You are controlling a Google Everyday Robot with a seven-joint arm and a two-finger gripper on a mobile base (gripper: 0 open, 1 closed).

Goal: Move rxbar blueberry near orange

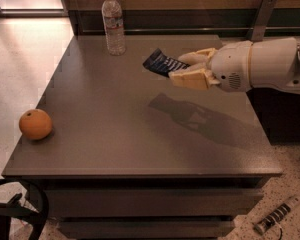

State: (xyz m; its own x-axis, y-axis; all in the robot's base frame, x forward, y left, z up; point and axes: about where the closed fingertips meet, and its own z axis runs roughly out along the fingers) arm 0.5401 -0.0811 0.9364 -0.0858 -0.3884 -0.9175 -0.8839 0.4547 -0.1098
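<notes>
My gripper reaches in from the right, above the middle-right of the grey table. It is shut on the rxbar blueberry, a flat dark navy bar that sticks out to the left of the cream fingers, held well above the tabletop. The orange rests on the table near its front left corner, far to the left of the gripper and lower in the view.
A clear plastic water bottle stands upright at the back of the table. A power strip lies on the floor at the lower right. A black strap or frame shows at the lower left.
</notes>
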